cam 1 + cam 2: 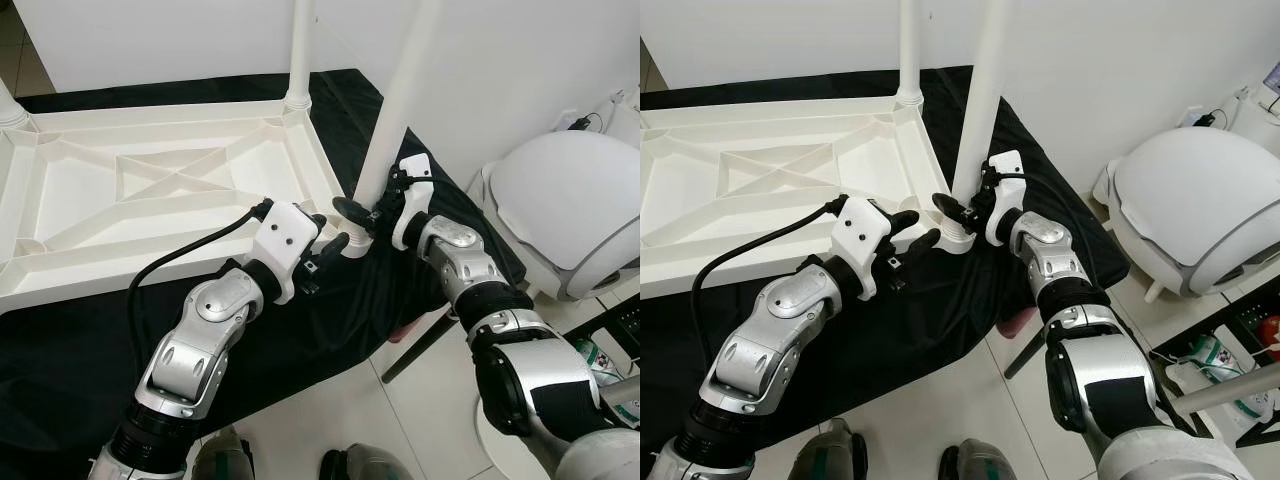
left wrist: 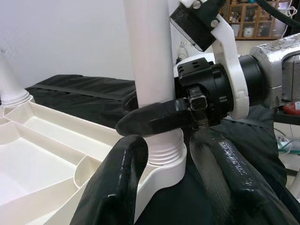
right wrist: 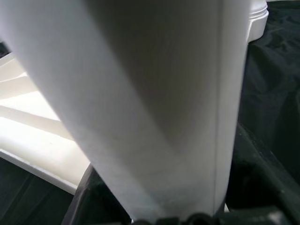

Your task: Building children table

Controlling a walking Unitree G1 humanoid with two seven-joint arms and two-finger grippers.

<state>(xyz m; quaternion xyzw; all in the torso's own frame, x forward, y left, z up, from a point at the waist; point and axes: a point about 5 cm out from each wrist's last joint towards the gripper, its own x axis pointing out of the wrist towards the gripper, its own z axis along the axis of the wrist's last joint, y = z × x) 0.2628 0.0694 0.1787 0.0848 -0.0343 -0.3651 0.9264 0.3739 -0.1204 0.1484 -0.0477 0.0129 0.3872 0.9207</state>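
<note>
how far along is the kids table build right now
The white plastic tabletop lies upside down on the black cloth. One white leg stands in the far corner socket. The right hand grips the second white leg at the near corner socket; the left hand is open beside it. Left-side corners aren't clearly visible.

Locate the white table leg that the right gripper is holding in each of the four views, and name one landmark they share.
Left eye view: table leg, right of centre, rising out the top.
Right eye view: just right of centre.
Left wrist view: upright at centre, right gripper across it.
Right wrist view: close up across the frame.
Shared landmark: the corner socket of the upturned tabletop.
</note>
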